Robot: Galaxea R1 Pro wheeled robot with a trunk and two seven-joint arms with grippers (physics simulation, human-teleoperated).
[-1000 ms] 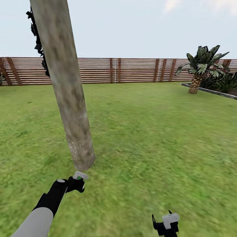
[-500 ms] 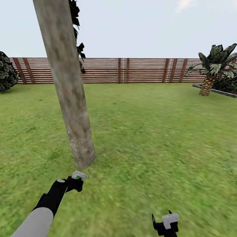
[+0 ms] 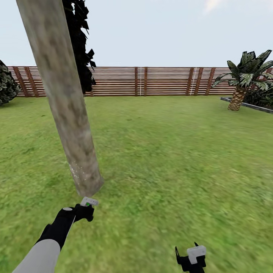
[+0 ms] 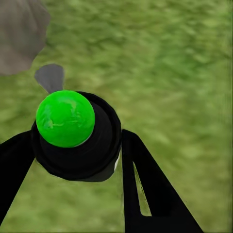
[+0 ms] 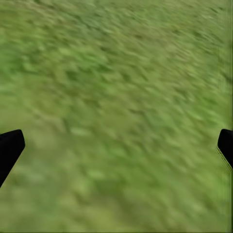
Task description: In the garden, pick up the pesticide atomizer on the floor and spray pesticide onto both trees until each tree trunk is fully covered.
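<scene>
A thick, leaning, pale grey-brown mottled tree trunk point(image 3: 62, 98) rises from the green lawn point(image 3: 182, 151) at the near left, its base just beyond the left gripper point(image 3: 86, 209). Tiny whitish specks of pesticide point(image 3: 77, 170) cling to the lower part of the trunk's left side. The left gripper, on a black-and-white arm, has its black fingers point(image 4: 145, 189) closed around the pesticide atomizer point(image 4: 75, 136), a round black body with a glossy green ball on top and a small grey nozzle pointing toward the trunk base point(image 4: 19, 34). At the near right, the right gripper point(image 3: 191, 258) hangs low over bare grass; its two black fingertips point(image 5: 9, 148) stand wide apart with nothing between them. Far across the lawn runs a brown horizontal-slat wooden fence point(image 3: 167, 81). A small palm point(image 3: 244, 77) stands at the far right beside a grey-edged bed, a near-black cone-shaped tree point(image 3: 79, 45) shows behind the trunk, and a round dark bush point(image 3: 5, 85) sits at the far left.
</scene>
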